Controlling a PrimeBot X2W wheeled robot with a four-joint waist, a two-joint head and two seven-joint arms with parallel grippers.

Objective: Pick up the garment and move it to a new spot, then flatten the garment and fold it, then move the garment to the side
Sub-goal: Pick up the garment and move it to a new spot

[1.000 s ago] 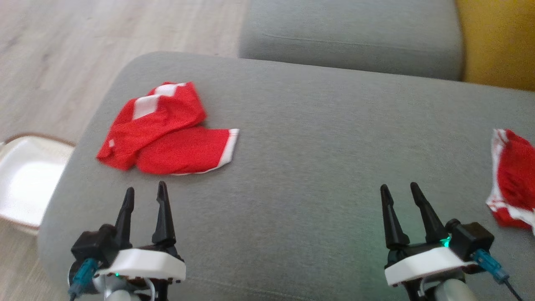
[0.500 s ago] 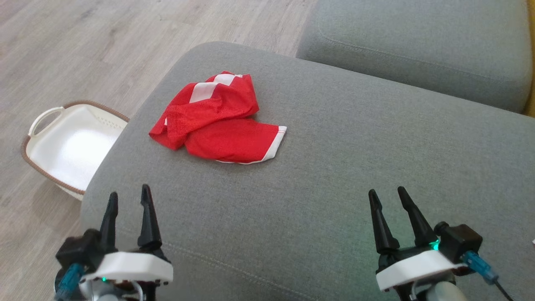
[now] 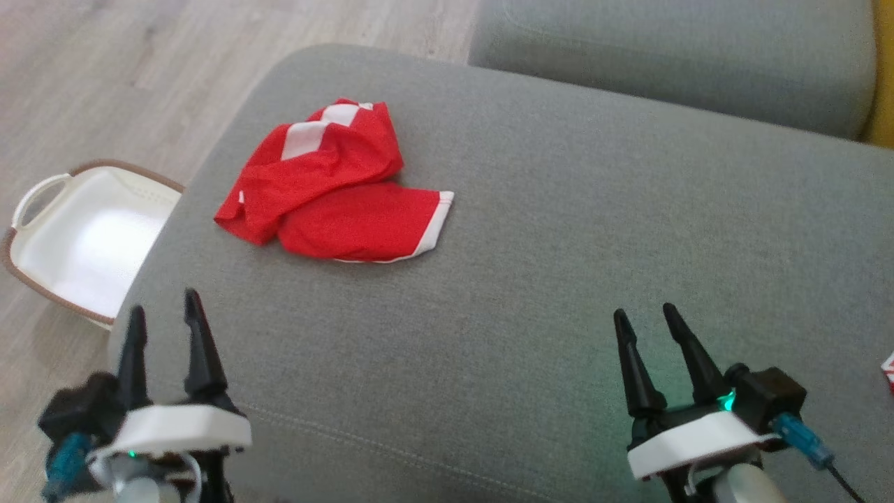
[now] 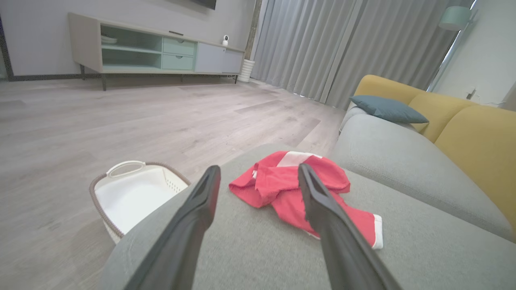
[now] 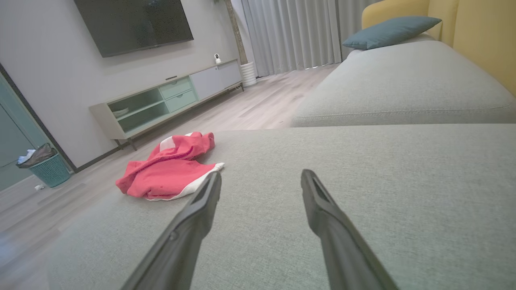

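A crumpled red garment (image 3: 328,185) with white trim lies on the grey sofa cushion (image 3: 559,230), toward its far left part. It also shows in the left wrist view as the red garment (image 4: 282,181) and in the right wrist view as the garment (image 5: 165,169). My left gripper (image 3: 162,311) hangs open over the cushion's near left corner, well short of the garment. Over the near right of the cushion my right gripper (image 3: 646,314) is open too, with nothing between its fingers.
A white basket (image 3: 77,237) with a brown rim stands on the wood floor left of the cushion. A second grey cushion (image 3: 670,63) lies beyond, with a yellow sofa back (image 4: 463,121). A scrap of another red-and-white cloth (image 3: 888,369) shows at the right edge.
The head camera has swung left and back a little, so the whole scene shifted. My left gripper sits further left and slightly higher in view. The garment lies as before.
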